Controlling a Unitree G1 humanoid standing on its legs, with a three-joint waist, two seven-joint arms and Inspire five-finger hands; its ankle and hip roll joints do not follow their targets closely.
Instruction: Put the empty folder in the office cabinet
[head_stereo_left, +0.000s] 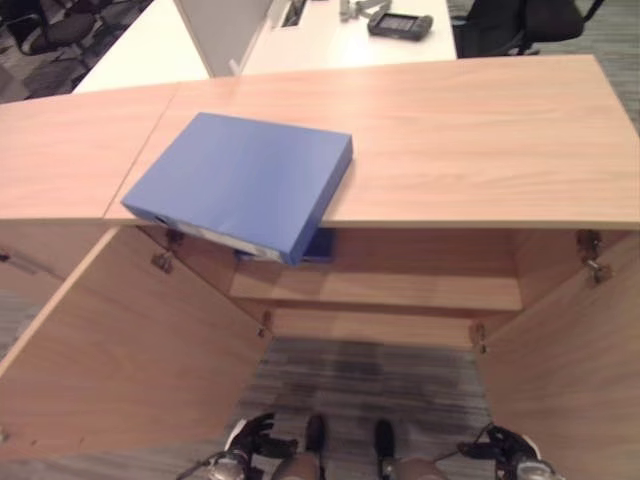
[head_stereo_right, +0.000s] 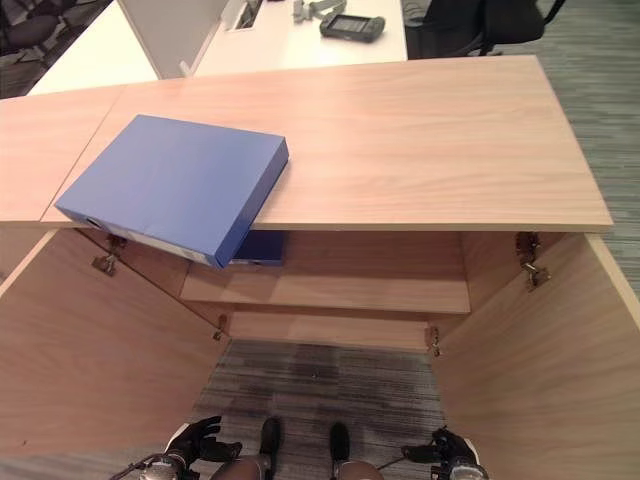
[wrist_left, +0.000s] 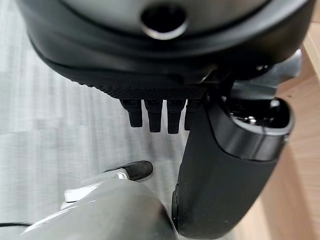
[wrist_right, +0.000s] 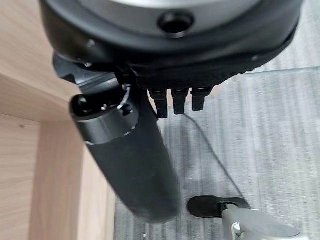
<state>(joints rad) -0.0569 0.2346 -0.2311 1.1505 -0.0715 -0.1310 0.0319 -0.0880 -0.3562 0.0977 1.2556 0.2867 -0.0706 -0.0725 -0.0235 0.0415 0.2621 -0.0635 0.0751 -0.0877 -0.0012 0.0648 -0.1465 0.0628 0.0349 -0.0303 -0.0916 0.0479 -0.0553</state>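
A blue folder (head_stereo_left: 240, 180) lies flat on the wooden cabinet top (head_stereo_left: 470, 140), towards its left, with one corner jutting out over the front edge. Below it the office cabinet stands with both doors swung wide, and its inner shelf (head_stereo_left: 400, 290) is bare on the right. My left hand (head_stereo_left: 248, 440) hangs well above the floor in front of the left door, with relaxed fingers (wrist_left: 155, 117) holding nothing. My right hand (head_stereo_left: 505, 445) hangs well above it too, before the right door, its fingers (wrist_right: 172, 105) loose and holding nothing. Both hands are far below the folder.
The left door (head_stereo_left: 130, 350) and the right door (head_stereo_left: 570, 370) flank the opening. A second blue item (head_stereo_left: 320, 245) sits on the shelf under the folder's overhang. Behind the cabinet is a white desk (head_stereo_left: 330, 45) with a dark device (head_stereo_left: 400, 24), and a black chair (head_stereo_left: 520, 20).
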